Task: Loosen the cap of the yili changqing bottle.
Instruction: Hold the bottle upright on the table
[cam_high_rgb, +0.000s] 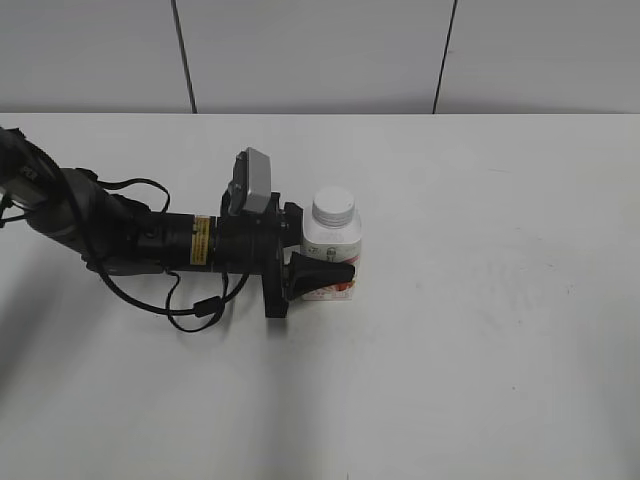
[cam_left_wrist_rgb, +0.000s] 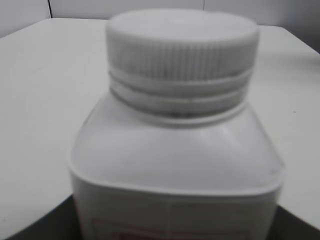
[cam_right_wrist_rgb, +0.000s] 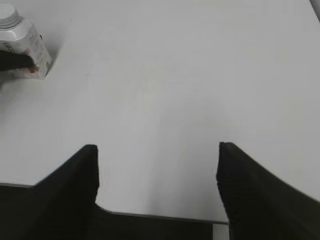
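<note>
The yili changqing bottle (cam_high_rgb: 332, 250) stood upright on the white table (cam_high_rgb: 480, 330), its body clamped by the left gripper (cam_high_rgb: 322, 272). The left wrist view best showed the ribs of the cap (cam_left_wrist_rgb: 182, 47), seated on the neck. Only its own wrist camera showed the right gripper (cam_right_wrist_rgb: 157, 165), spread wide over bare table, well apart from the bottle

light: bright, even | shadows: soft | left wrist: cap (cam_left_wrist_rgb: 182, 45) blurred, close
</note>
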